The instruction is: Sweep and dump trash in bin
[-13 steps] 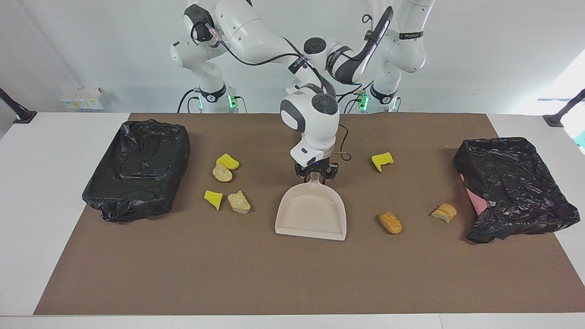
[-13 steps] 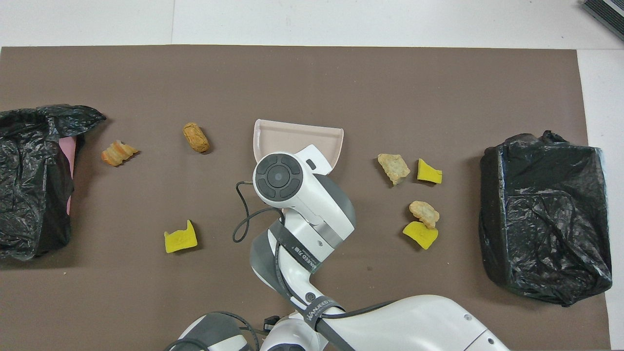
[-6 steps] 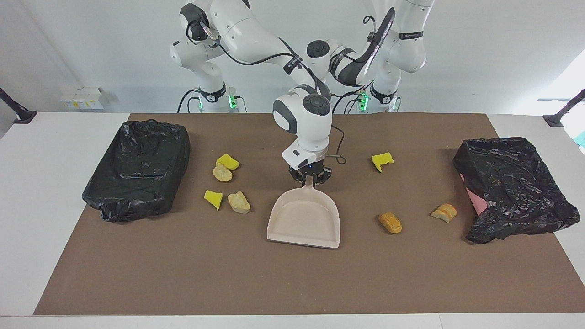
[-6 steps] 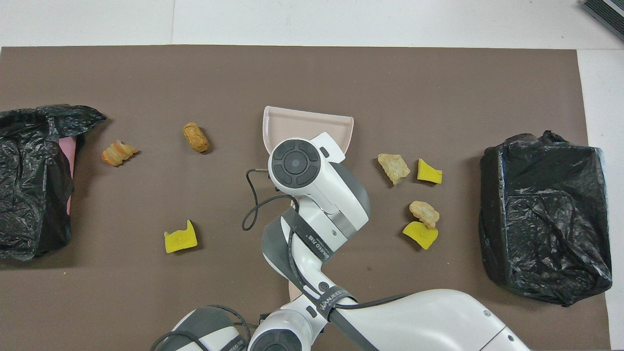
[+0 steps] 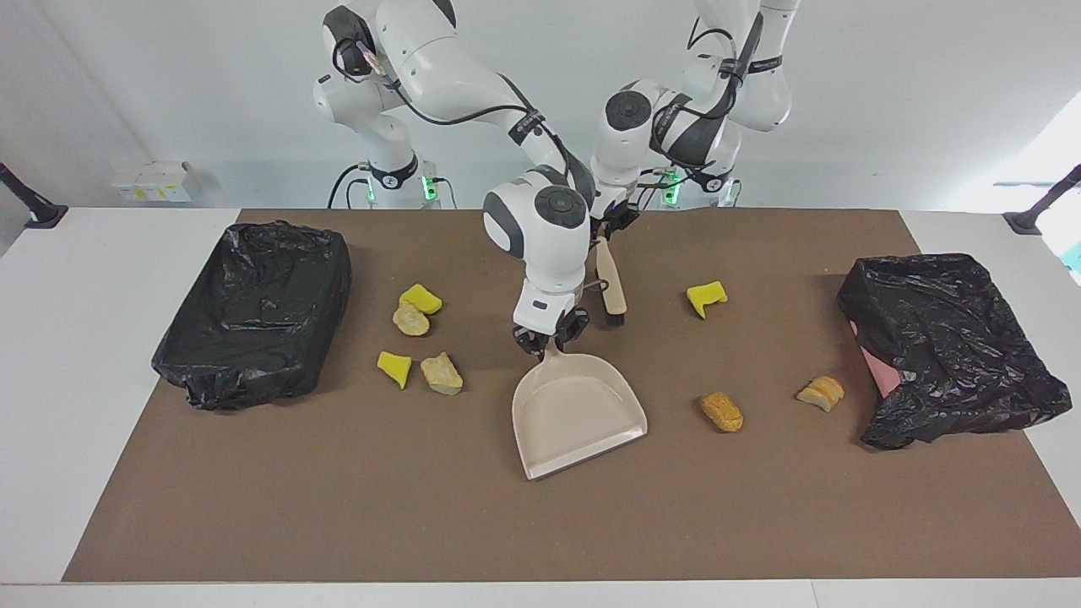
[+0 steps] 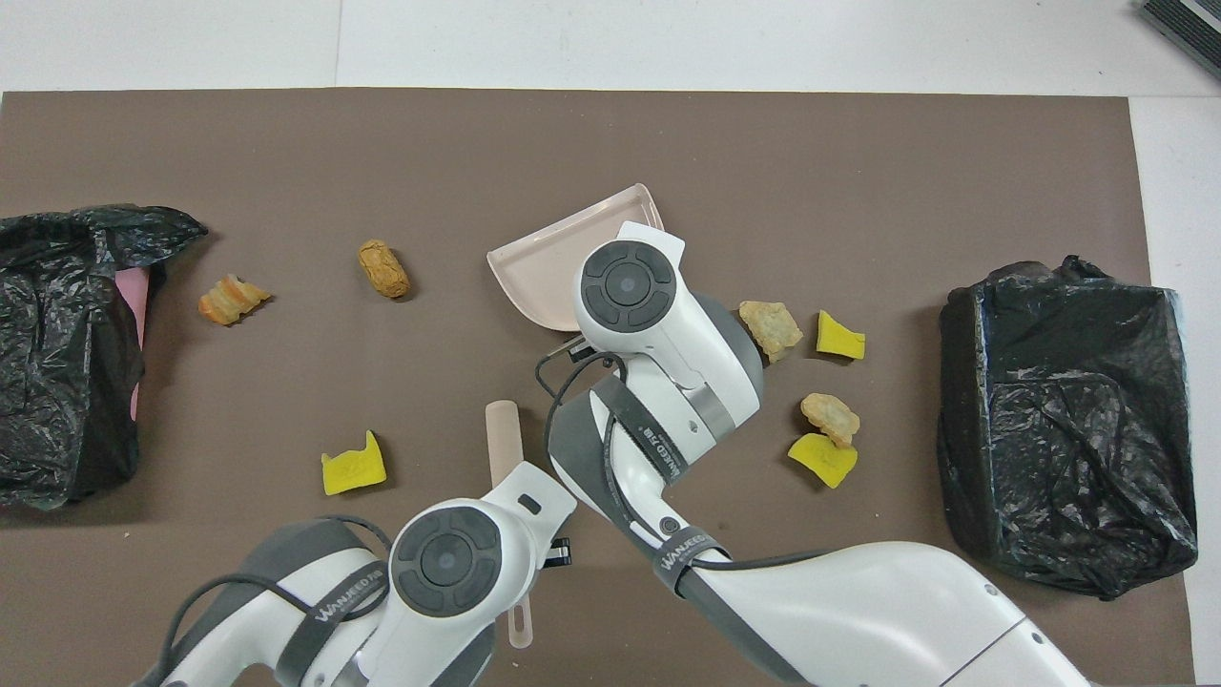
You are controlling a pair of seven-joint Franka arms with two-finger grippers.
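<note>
Trash (image 5: 420, 336): seven pieces lying on the brown surface (image 5: 338, 507); four toward the right arm's end, three toward the left arm's (sponge wedges and bread lumps, probably light and soft, better pushed than pinched).
Right claw (image 5: 550, 338): closed on the dustpan (image 5: 577, 415) handle; pan mouth points to about 5 o'clock in the facing view.
Left claw (image 5: 610, 235): holding the brush (image 5: 612, 291) by its handle, bristles down on the surface, near the pan handle.

A plain white wall (image 5: 887, 101) rises past a white table (image 5: 76, 338) under a brown mat (image 5: 422, 507).
</note>
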